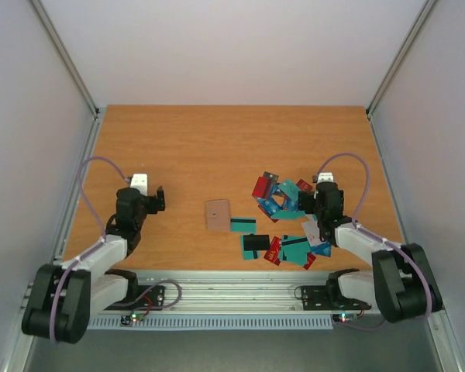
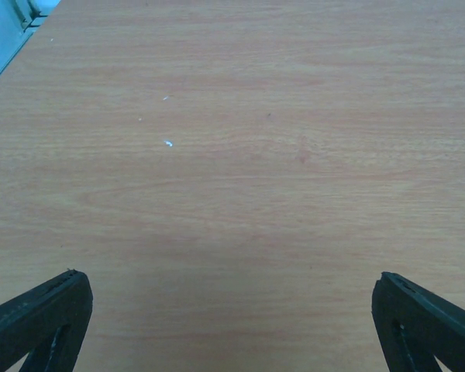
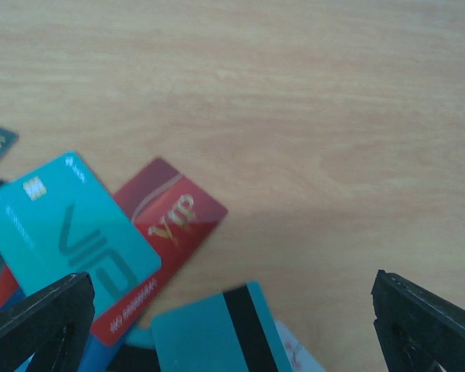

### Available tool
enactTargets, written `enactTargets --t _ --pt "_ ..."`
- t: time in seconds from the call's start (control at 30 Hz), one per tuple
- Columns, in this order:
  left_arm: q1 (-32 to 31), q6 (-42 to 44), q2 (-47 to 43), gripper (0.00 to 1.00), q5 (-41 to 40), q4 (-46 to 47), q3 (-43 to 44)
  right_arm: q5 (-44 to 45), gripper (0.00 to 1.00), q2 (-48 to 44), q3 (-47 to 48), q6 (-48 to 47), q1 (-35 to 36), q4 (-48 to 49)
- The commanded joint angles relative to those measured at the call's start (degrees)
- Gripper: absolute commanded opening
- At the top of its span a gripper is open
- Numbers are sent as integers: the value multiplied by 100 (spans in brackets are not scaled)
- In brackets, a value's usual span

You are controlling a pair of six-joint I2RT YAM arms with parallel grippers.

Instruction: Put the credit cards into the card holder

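Card holder: tan, lying flat on the table. One teal card touches its right edge; whether that card is tucked in or merely butts against it cannot be told. Nothing else is visible in the holder.

Credit cards: loose scatter to the right of the card holder, teal, red, black and white, several overlapping. In the right wrist view a teal VIP card lies across a red VIP card, with a teal card, stripe side up, nearer the camera.

Step in hand, as judged: taking one card from the scatter. Done well, this means choosing a card that lies on top or at the fringe of the pile, catching it by one free edge so the neighbours stay put, then bringing it level and square to the holder's mouth.

Right gripper: over the scatter, right of the card holder. Jaws spread wide, both fingertips at the frame corners; released, gripping nothing.

Left gripper: left of the card holder, well apart from it, above bare wood. Jaws spread wide; released, holding and touching nothing.
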Motion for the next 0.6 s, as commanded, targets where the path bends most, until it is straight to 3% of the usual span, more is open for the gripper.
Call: enactTargets --t 0.0,0.1,0.27,0.4,0.5,0.57 --pt "115 428 782 99 96 1745 237 -736 98 577 123 -240 -303 1964" --pt "303 425 1422 99 479 2290 455 -1026 98 1027 236 -200 -504 2531" --pt "590 535 2322 99 905 2980 691 -1482 99 1374 647 -280 -836 2199" --pt "1017 305 2917 99 1326 3677 643 -2018 99 1729 383 -293 -1338 3149" --pt "1166 -1 2951 99 1509 3556 730 -2326 99 2366 40 10 -1644 4527" --pt "1180 -34 2991 99 1523 3655 704 -2521 99 2256 142 -43 -1682 4112"
